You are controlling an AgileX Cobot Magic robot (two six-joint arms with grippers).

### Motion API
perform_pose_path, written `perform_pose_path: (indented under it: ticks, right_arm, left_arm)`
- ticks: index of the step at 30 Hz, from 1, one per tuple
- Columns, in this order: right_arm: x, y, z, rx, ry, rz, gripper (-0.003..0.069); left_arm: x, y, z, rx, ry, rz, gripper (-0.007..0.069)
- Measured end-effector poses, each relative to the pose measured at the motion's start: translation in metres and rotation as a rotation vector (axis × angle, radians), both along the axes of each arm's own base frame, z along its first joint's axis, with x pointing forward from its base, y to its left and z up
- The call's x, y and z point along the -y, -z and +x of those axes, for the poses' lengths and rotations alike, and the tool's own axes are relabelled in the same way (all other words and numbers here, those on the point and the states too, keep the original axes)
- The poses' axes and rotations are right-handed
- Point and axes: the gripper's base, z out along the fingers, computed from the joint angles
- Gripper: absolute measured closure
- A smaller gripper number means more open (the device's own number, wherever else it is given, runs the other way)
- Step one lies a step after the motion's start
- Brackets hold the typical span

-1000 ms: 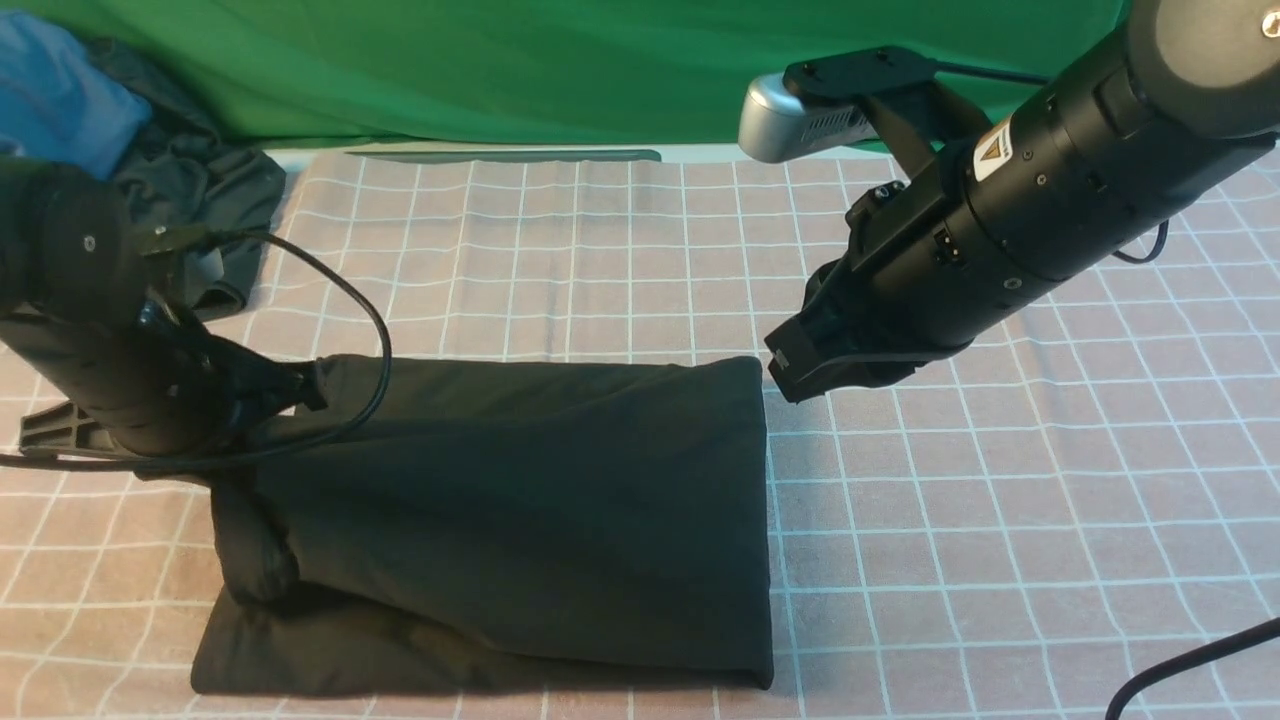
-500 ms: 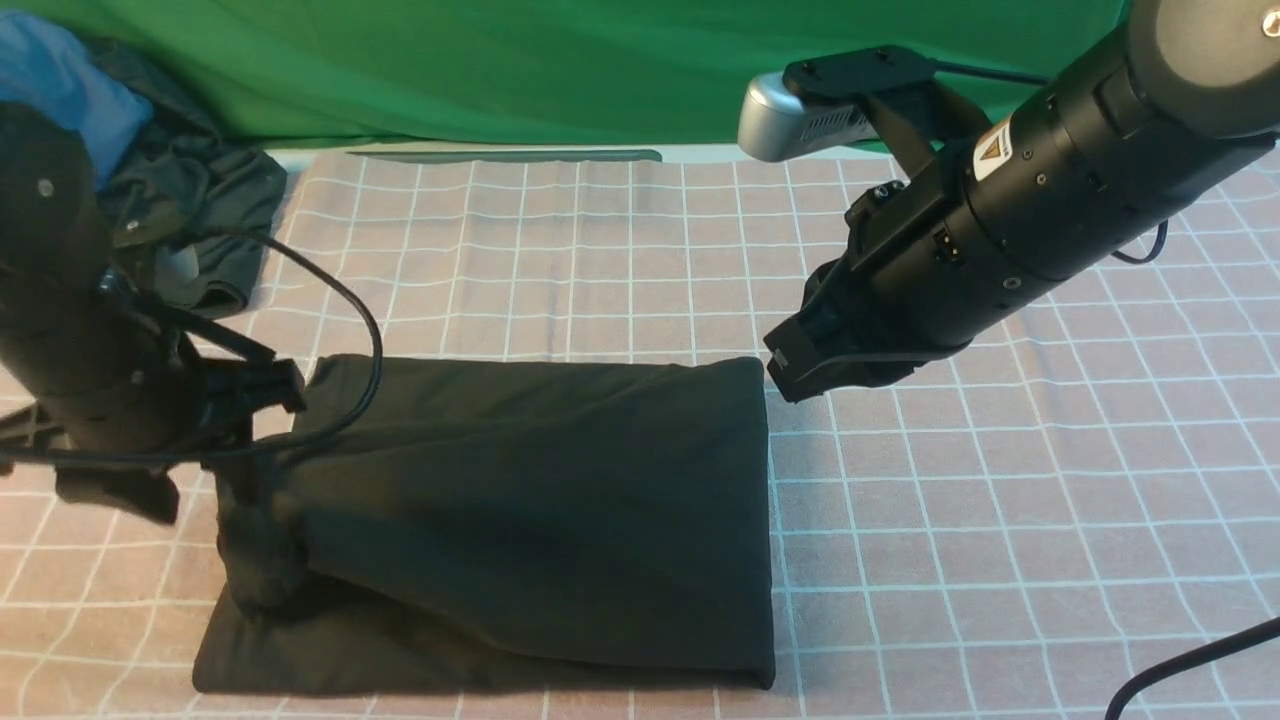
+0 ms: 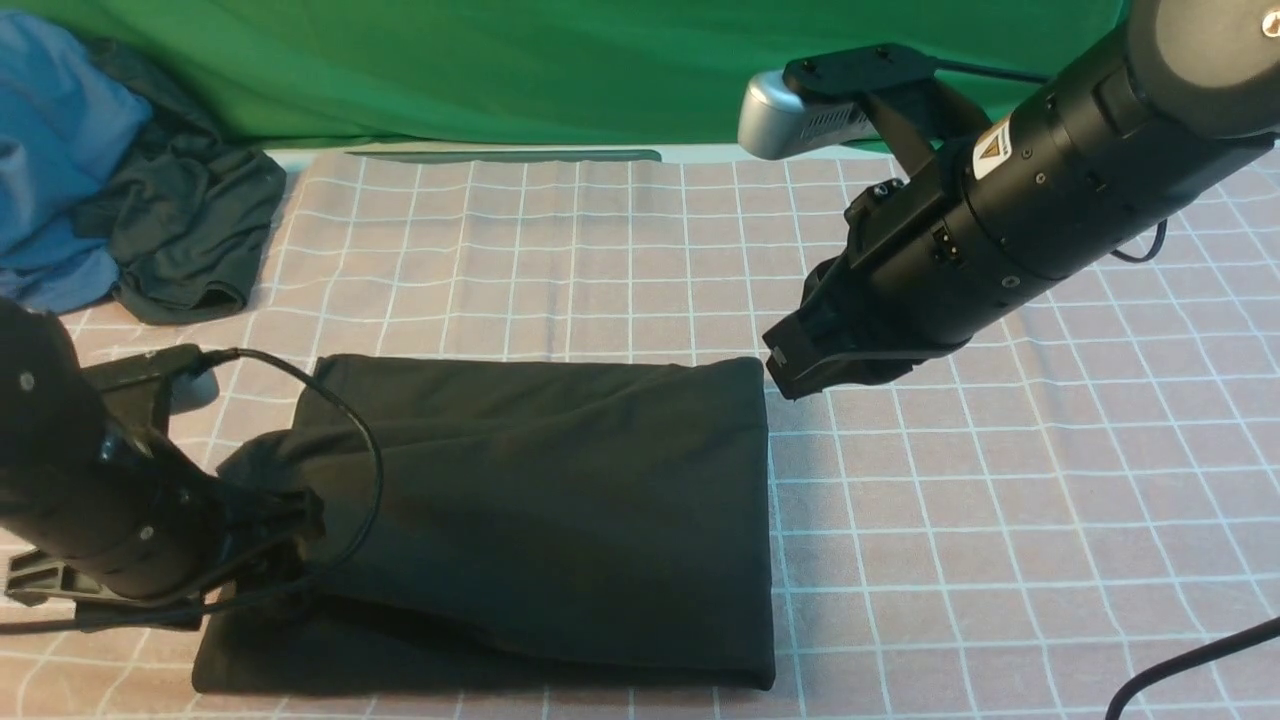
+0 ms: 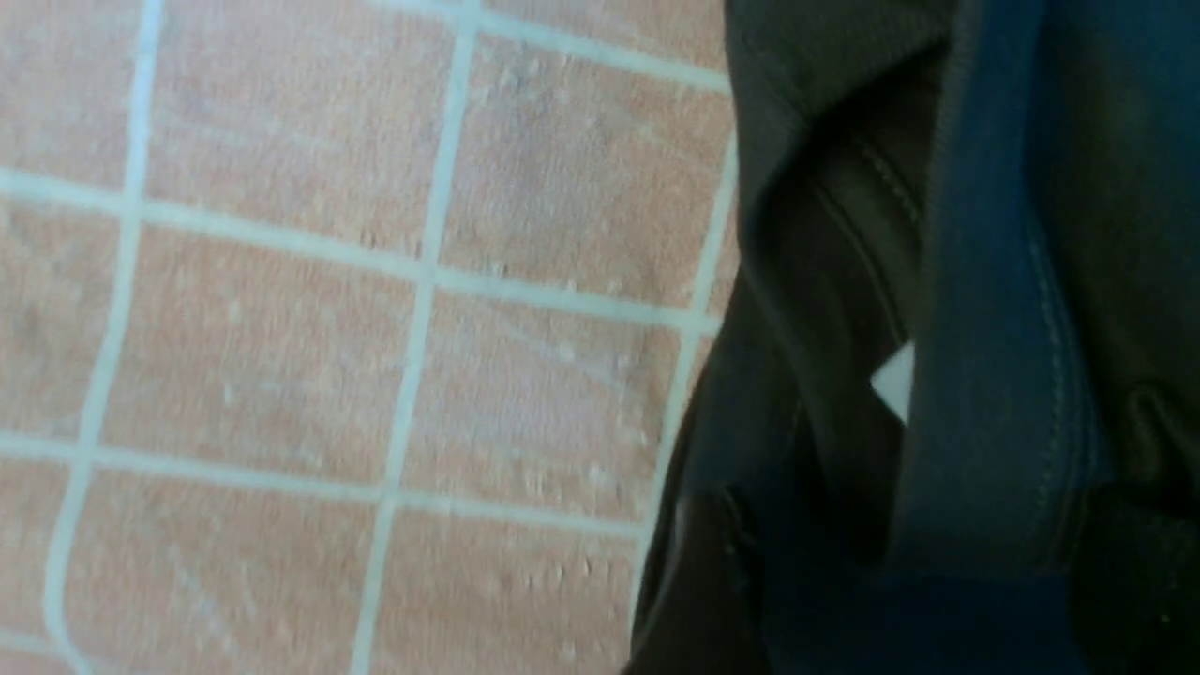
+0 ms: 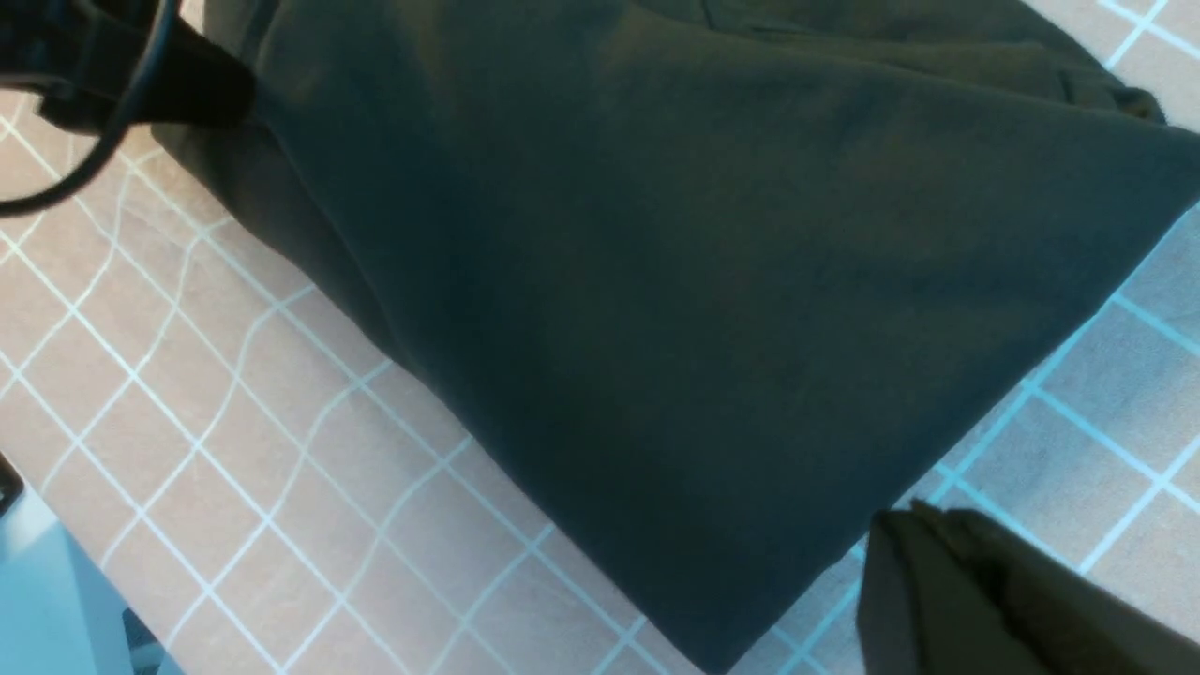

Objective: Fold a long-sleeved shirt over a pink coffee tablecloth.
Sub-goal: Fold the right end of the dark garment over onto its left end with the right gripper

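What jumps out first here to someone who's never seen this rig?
Probably the big black shirt, folded into a rough block on the pink gridded tablecloth, its left end bunched up under the left arm. Next, the thick black right arm, slanting in from the upper right, its tool just off the shirt's far right corner. Then the bright green cloth across the back and the blue cloth at far left.

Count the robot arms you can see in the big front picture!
2: the left arm at the shirt's left end, and the right arm above the pink tablecloth.
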Motion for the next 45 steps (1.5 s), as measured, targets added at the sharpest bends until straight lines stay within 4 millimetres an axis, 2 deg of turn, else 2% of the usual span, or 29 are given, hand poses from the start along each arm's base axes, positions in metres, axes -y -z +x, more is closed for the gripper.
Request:
perform_pose_path:
  ticks: [2, 7, 9, 21, 23, 31, 45]
  right_arm:
    - [0.0, 0.0, 0.0, 0.004, -0.006, -0.002, 0.0622]
    - [0.0, 0.0, 0.0, 0.014, -0.013, -0.003, 0.0622]
    - [0.0, 0.0, 0.001, 0.016, -0.013, -0.002, 0.0622]
    - [0.0, 0.0, 0.001, 0.017, -0.014, -0.002, 0.0622]
    - [0.0, 0.0, 0.001, 0.017, -0.014, -0.002, 0.0622]
    - [0.0, 0.0, 0.001, 0.017, -0.014, -0.002, 0.0622]
    - [0.0, 0.0, 0.001, 0.019, -0.017, -0.003, 0.0622]
  left_arm:
    - [0.0, 0.001, 0.002, 0.036, 0.032, 0.009, 0.0104]
    - [0.001, 0.0, 0.004, 0.058, 0.09, 0.012, 0.0123]
    - [0.003, 0.0, 0.004, 0.059, 0.107, 0.0, 0.0169]
    - [0.005, 0.008, 0.007, 0.052, 0.134, -0.018, 0.0564]
    - [0.005, 0.007, 0.006, 0.042, 0.138, -0.015, 0.0596]
    - [-0.004, -0.024, 0.001, 0.071, 0.152, 0.083, 0.0596]
    - [-0.014, -0.027, -0.001, 0.054, 0.211, 0.217, 0.0595]
